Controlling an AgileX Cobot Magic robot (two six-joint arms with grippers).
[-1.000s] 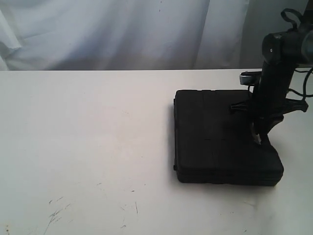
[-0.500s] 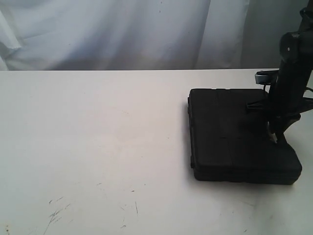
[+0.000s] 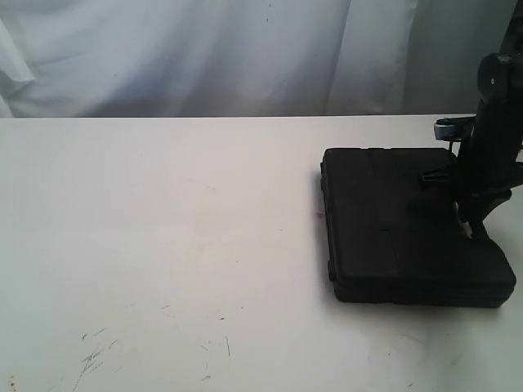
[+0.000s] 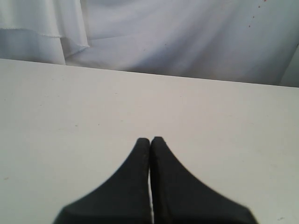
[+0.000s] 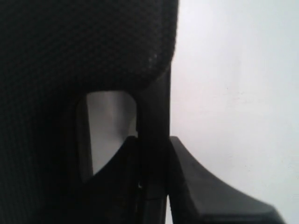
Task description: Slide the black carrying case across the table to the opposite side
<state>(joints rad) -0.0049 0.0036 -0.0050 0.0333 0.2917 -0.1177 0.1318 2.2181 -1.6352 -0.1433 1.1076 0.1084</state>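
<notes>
The black carrying case [image 3: 400,220] lies flat on the white table [image 3: 163,229], near its right side. My right gripper [image 3: 476,233] reaches down at the case's right edge and is shut on the case's handle. The left part of the right wrist view fills with the textured case [image 5: 70,46], and the thin handle bar [image 5: 154,116] sits between the fingers of the right gripper [image 5: 154,140]. My left gripper [image 4: 150,139] is shut on nothing and hangs over bare table [image 4: 70,102]; it is outside the exterior view.
A small pink-red spot [image 3: 317,215] marks the table just left of the case. Dark scratches [image 3: 94,355] lie at the front left. A white curtain [image 3: 204,57] hangs behind the table's far edge.
The case has slid to the right with my right gripper holding its handle, uncovering the pink-red spot. The left gripper shows no change.
</notes>
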